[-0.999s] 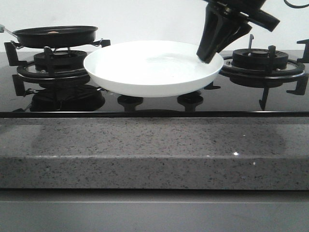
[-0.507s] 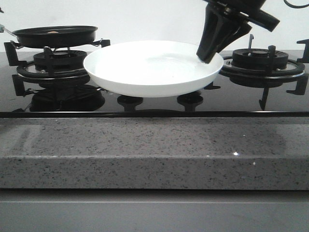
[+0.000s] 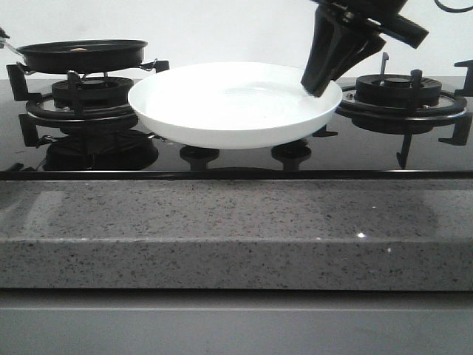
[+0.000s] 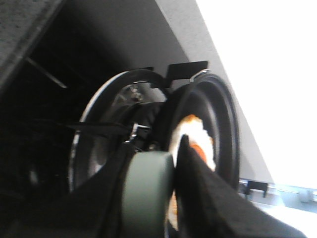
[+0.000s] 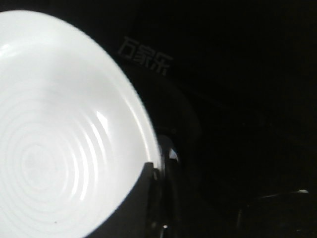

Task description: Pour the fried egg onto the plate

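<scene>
Moved: pan (image 3: 83,54) slightly left.
Egg (image 4: 199,145): white, orange yolk — beside left gripper (image 4: 176,171), clamping handle.
Right gripper (image 3: 316,87): pinching plate (image 3: 222,103).
Writing: 万家乐.

1. We see our right gripper (image 3: 319,87) angled down from the upper right, its black fingers closed on the plate's (image 3: 222,111) far right rim.
2. Our left gripper (image 4: 171,198) is barely in the front view; its wrist camera shows fingers clamped on the pan's handle (image 4: 146,193), wrist rolled sideways.
</scene>
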You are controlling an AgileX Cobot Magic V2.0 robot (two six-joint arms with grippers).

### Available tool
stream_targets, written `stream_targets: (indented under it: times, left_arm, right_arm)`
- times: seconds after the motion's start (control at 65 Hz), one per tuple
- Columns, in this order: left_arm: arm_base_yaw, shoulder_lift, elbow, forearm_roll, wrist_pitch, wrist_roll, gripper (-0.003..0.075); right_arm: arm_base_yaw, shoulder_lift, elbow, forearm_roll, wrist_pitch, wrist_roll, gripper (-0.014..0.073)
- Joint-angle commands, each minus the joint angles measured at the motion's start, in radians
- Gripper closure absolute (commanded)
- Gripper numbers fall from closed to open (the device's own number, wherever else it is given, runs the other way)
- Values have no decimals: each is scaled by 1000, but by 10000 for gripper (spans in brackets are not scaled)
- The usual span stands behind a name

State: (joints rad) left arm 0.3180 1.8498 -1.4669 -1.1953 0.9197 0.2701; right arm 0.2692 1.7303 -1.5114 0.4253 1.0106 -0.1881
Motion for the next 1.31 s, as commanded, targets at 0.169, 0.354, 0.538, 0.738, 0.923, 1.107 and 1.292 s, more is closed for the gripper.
stream_targets:
  times: [0.169, 0.354, 0.538, 0.738, 0.923, 1.107, 1.292]
  left_arm:
    - [-4, -50, -29, -76, 46, 9, 739]
    - [-4, -74, -29, -283, 120, 37, 739]
    - [-6, -135, -29, -313, 138, 64, 739]
    - [-13, -236, -25, -182, 143, 96, 739]
    - [-79, -342, -14, -28, 66, 110, 739]
    - [-208, -432, -14, 139, -28, 118, 739]
    - [-353, -497, -14, 295, -112, 118, 739]
  right_arm:
    - [-2, -56, -25, 36, -26, -11, 661]
    - [-2, -56, -25, 36, -26, -11, 661]
    - [-2, -56, -25, 36, -26, -11, 661]
    - [-2, -56, -25, 36, -26, -11, 661]
    - [-2, -56, -25, 36, -26, -11, 661]
    - [-2, -56, -25, 36, -26, -11, 661]
    - [-2, -56, -25, 36, -26, -11, 661]
